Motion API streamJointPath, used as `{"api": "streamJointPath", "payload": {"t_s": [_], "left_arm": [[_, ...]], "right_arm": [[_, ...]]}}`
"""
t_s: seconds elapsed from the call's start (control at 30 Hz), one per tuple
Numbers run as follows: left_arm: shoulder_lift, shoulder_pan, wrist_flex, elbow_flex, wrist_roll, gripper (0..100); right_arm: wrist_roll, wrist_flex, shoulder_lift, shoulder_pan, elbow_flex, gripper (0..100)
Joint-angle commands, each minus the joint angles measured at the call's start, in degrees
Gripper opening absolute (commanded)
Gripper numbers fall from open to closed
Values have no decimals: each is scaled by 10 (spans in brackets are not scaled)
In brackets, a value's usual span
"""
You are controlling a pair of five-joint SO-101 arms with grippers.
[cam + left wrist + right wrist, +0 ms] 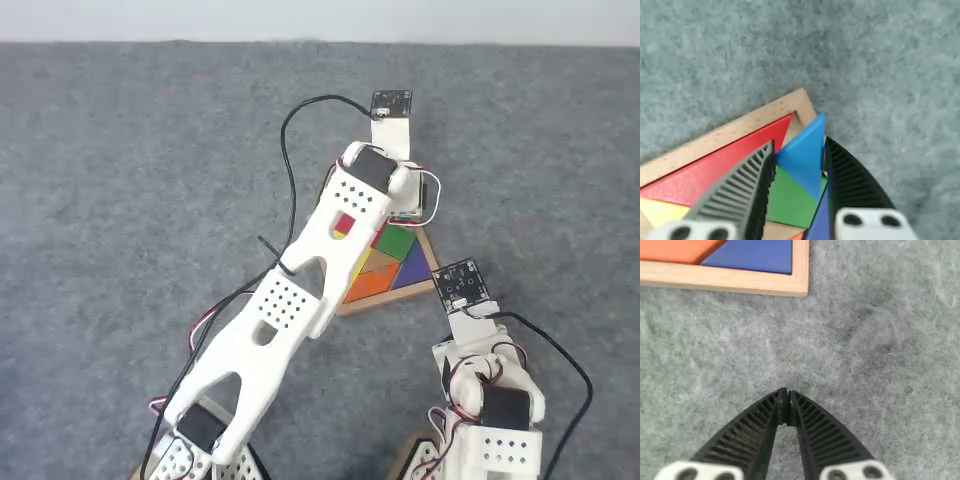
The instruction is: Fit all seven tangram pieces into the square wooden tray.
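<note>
The square wooden tray (400,294) lies mid-table under my left arm (300,290). My left gripper (799,145) is shut on a light blue triangle (802,155), held tilted above the tray's corner (800,100). Below it lie a red piece (725,162), a green piece (790,200), a yellow piece (660,210) and a dark blue piece (820,220). My right gripper (786,392) is shut on nothing, low over the carpet a short way off the tray's rim (740,284). There an orange piece (680,250) and the dark blue piece (755,255) lie flat.
Grey carpet (120,200) covers the table on all sides of the tray. My right arm (490,400) stands at the front right, its wrist close to the tray's near corner. A black cable (290,170) loops above the left arm.
</note>
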Motion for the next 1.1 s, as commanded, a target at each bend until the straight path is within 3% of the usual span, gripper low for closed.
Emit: {"api": "streamJointPath", "payload": {"t_s": [0.0, 0.27, 0.6, 0.67, 0.77, 0.97, 1.07], "left_arm": [[-11, 4, 7, -27, 5, 145], [-11, 4, 7, -27, 5, 226], [-12, -15, -4, -28, -3, 232], [-12, -28, -8, -28, -64, 232], [-25, -39, 11, -29, -236, 230], [-120, -50, 26, -27, -316, 50], [-125, -49, 27, -27, -345, 17]], "right_arm": [[4, 1, -8, -2, 10, 8], [4, 1, -8, -2, 10, 8], [4, 1, -8, -2, 10, 8], [4, 1, -8, -2, 10, 8], [4, 1, -8, -1, 10, 8], [4, 1, -8, -2, 10, 8], [4, 1, -8, -2, 10, 8]]}}
